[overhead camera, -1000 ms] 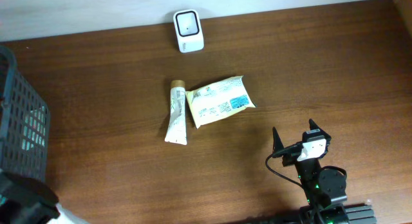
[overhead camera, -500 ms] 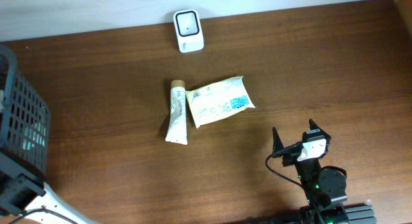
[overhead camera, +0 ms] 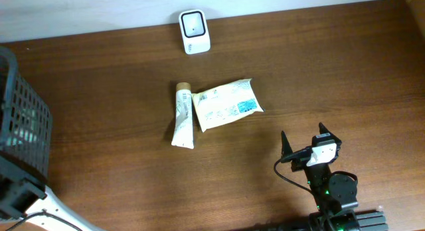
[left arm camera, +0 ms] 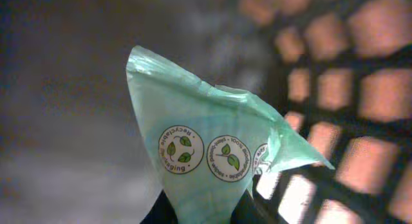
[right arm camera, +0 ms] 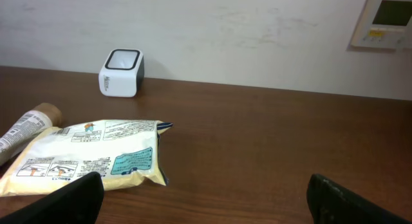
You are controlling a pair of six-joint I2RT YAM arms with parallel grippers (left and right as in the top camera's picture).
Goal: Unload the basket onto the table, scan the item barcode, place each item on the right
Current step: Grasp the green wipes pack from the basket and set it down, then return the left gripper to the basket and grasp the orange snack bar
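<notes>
Centrally, tube (overhead camera: 182, 118) beside packet (overhead camera: 227, 105); scanner (overhead camera: 194, 32) beyond.

HELD: green bag (left arm camera: 201, 130), crumpled, round leaf-logo prints facing camera | GRIP: left hand (left arm camera: 205, 216) closed on bag's lower end, at frame bottom | RIGHT: dark basket lattice (left arm camera: 335, 118), blurred, behind bag

The left arm (overhead camera: 26, 199) reaches in from the near left corner, only its dark wrist and a white link showing from overhead. The left gripper (left arm camera: 206, 215) is closed, its two dark fingers (left arm camera: 159, 215) pinching the lower end of a green bag (left arm camera: 199, 147), which stands up out of them. The right arm (overhead camera: 331, 190) sits folded at the near right edge with its wrist held low and level, and the right gripper (overhead camera: 303, 138) points toward the far side with its jaws spread wide, holding nothing.
</notes>
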